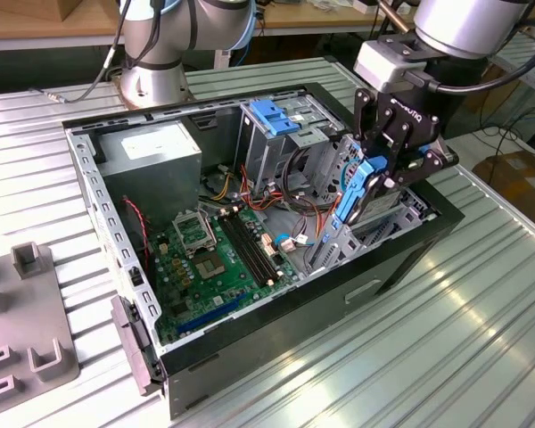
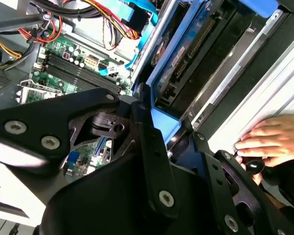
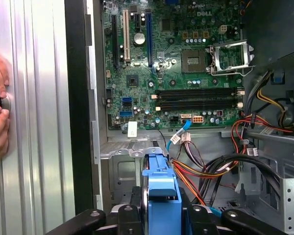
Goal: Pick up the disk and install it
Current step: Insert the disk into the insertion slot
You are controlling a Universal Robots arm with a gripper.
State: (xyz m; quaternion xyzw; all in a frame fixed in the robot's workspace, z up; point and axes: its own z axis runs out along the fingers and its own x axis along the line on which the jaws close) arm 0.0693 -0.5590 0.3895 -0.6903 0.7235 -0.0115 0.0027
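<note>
the end effector (image 1: 385, 165) is clamped on the disk (image 1: 349, 203), with its black fingers (image 3: 135, 208) pressing the blue bracket from either side in both wrist views. the disk (image 3: 160, 182) hangs on edge and tilted, directly under the end effector. its lower end is down among the metal rails of the drive bay (image 1: 388, 223); i cannot tell whether it is seated there. with the dial centred on the open computer case (image 1: 276, 343) in the exterior view, this spot is at about 2 o'clock, right at the case's wall.

just beside the disk runs a bundle of red, yellow and black cables (image 3: 210, 169), looping across the bay's inner side. a person's hand (image 2: 277, 139) rests on the ribbed counter (image 1: 481, 312) just outside the same wall, near the end effector.

farther in, the green motherboard (image 1: 218, 259) lies flat on the case floor toward 8 o'clock. a metal drive cage topped by a blue clip (image 1: 272, 116) stands at 12 o'clock, and the grey power-supply box (image 1: 152, 156) sits at 10 o'clock.

beyond the case, the arm's base (image 1: 156, 53) stands at 11 o'clock. a grey fixture (image 1: 27, 357) lies well apart at 8 o'clock. the counter stretches wide toward 4 and 5 o'clock.
</note>
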